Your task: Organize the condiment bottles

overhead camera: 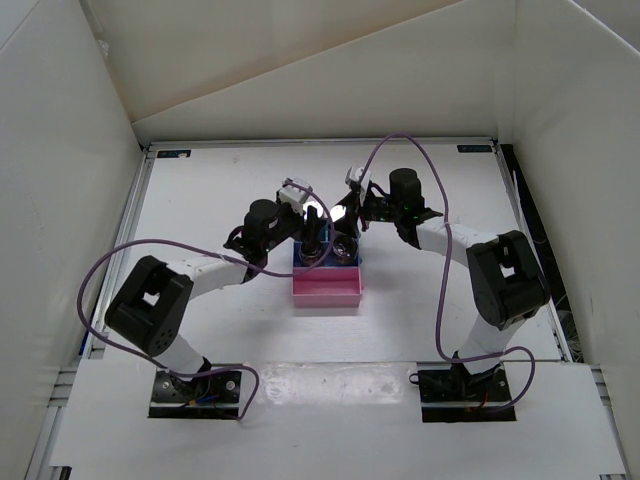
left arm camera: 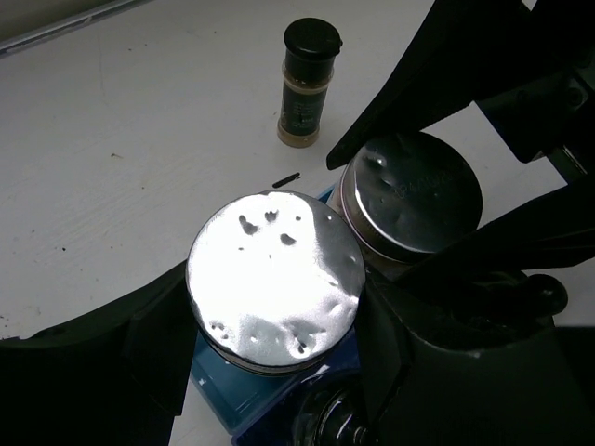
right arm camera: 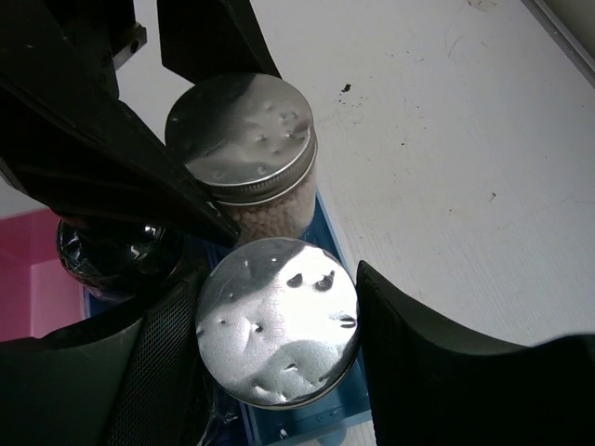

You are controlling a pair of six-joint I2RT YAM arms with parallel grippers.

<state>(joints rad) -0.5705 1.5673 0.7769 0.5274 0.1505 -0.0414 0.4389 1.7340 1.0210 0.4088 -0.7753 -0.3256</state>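
Note:
Two white shakers with silver lids stand side by side on the blue top step of the rack (left arm camera: 244,395). My left gripper (left arm camera: 276,358) is shut on one white shaker (left arm camera: 276,279), its fingers against both sides. My right gripper (right arm camera: 274,367) is shut on the other white shaker (right arm camera: 277,321). Each shaker also shows in the other wrist view, the right one (left arm camera: 412,190) and the left one (right arm camera: 242,139). A clear jar with a dark top (right arm camera: 112,255) sits one step lower. The slim dark bottle (left arm camera: 307,84) stands on the table beyond the rack.
The stepped rack (overhead camera: 326,288) lies mid-table with its pink step nearest the arms. Both grippers (overhead camera: 312,232) (overhead camera: 345,225) crowd its far end, almost touching. White walls enclose the table (overhead camera: 200,200). Purple cables loop over both arms.

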